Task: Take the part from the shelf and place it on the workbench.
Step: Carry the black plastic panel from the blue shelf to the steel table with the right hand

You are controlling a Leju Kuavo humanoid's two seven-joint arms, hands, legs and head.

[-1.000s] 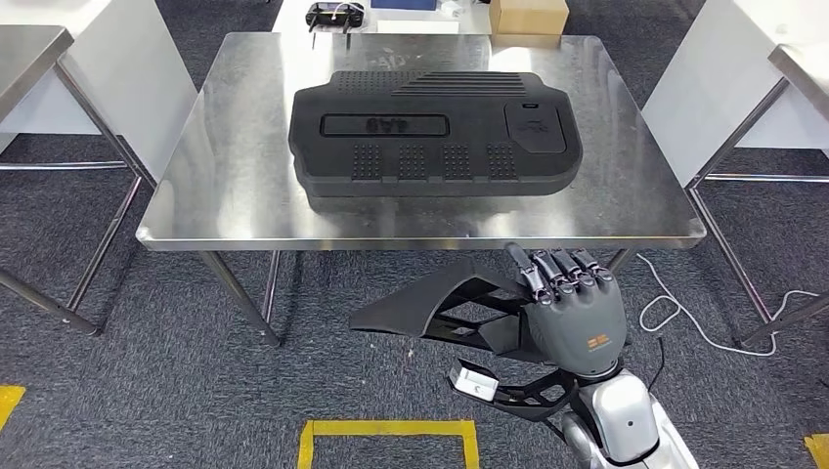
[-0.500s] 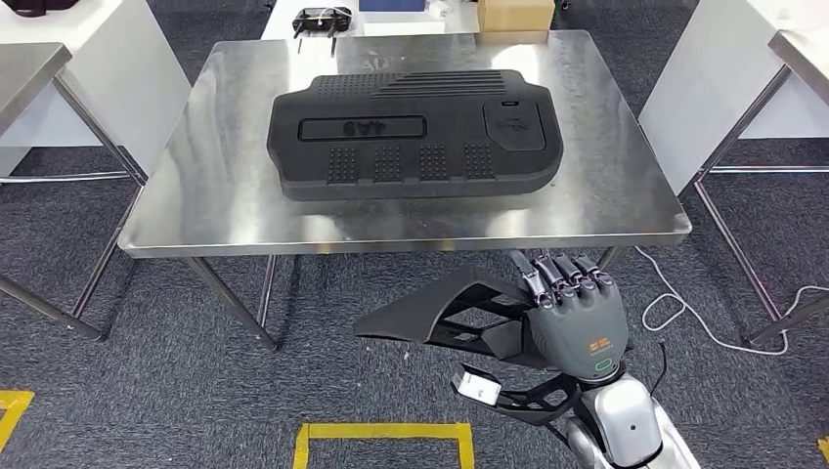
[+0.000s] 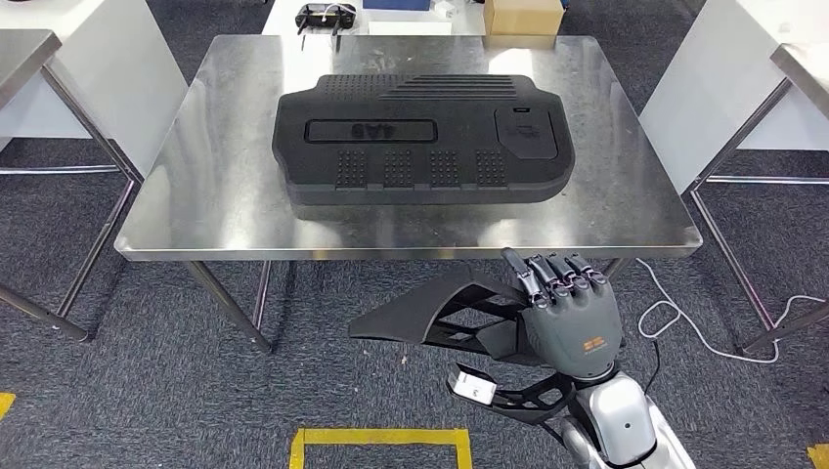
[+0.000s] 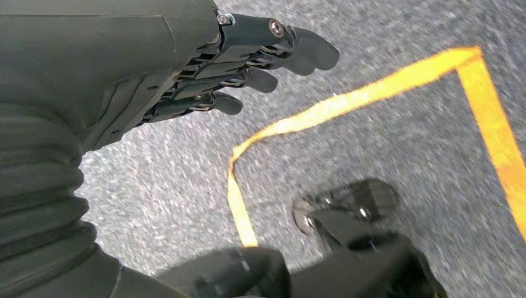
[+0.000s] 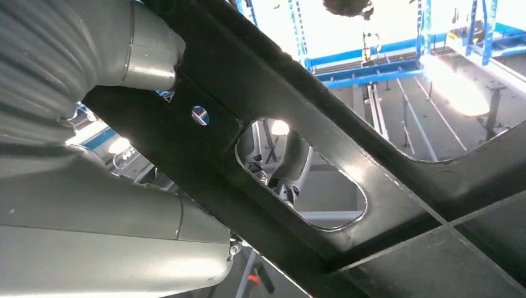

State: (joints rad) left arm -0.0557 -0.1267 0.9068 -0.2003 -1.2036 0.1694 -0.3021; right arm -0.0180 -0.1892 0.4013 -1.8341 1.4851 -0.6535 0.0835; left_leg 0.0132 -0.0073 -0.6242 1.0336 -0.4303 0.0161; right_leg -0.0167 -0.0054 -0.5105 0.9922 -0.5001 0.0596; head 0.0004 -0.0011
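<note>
- Part (image 3: pixel 445 308): black open-frame piece, gripped by right hand (image 3: pixel 572 318), held over the carpet just short of the bench (image 3: pixel 225 210) edge.
- Left hand (image 4: pixel 205 68): holds nothing, fingers loosely extended above yellow floor tape (image 4: pixel 347 102).
- Bench: steel; black cover (image 3: pixel 420 137) lies at its centre.

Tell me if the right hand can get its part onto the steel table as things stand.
Probably yes. The right hand holds the black part just short of the table edge, and the near strip in front of the big black cover is bare. It needs lifting above the top.
</note>
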